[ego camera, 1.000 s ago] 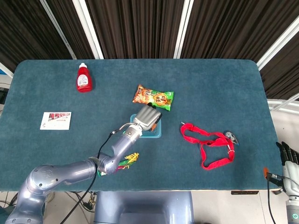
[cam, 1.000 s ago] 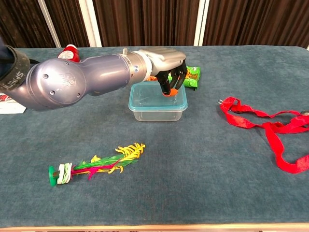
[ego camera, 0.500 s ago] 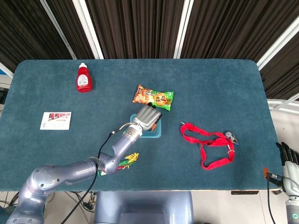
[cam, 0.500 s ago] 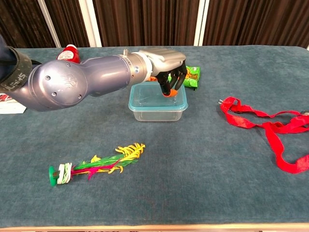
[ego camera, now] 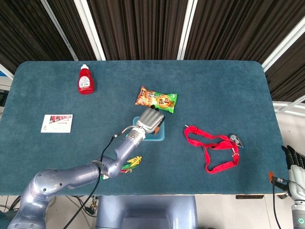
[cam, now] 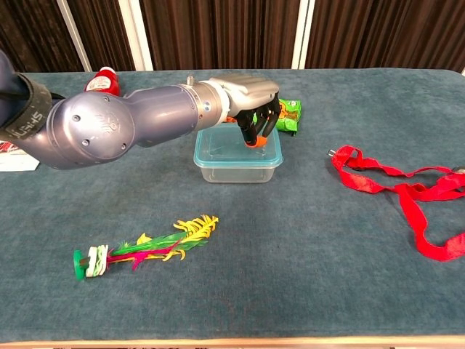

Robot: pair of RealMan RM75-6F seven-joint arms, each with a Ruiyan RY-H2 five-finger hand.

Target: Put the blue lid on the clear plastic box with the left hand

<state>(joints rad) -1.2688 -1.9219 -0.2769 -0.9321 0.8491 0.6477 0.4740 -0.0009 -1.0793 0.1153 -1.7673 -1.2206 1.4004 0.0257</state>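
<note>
dark curtains are hanging behind a teal-covered bench (ego camera: 228, 81). the left hand (cam: 251, 98) is hovering over the far edge of the clear plastic box (cam: 237, 154), fingers curled downward; the blue lid (ego camera: 157, 135) is already sitting on it, and i cannot tell whether the fingers are touching it. if one corner is unseated, lifting away could leave the lid crooked, or dragging fingertips could nudge the box toward the snack bag (ego camera: 156, 99). the right hand (ego camera: 293, 164) is idling off the bench, fingers apart.

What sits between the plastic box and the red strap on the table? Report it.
Nothing: in the chest view only bare blue cloth runs from the clear plastic box to the red strap. The head view shows the same gap.
</note>
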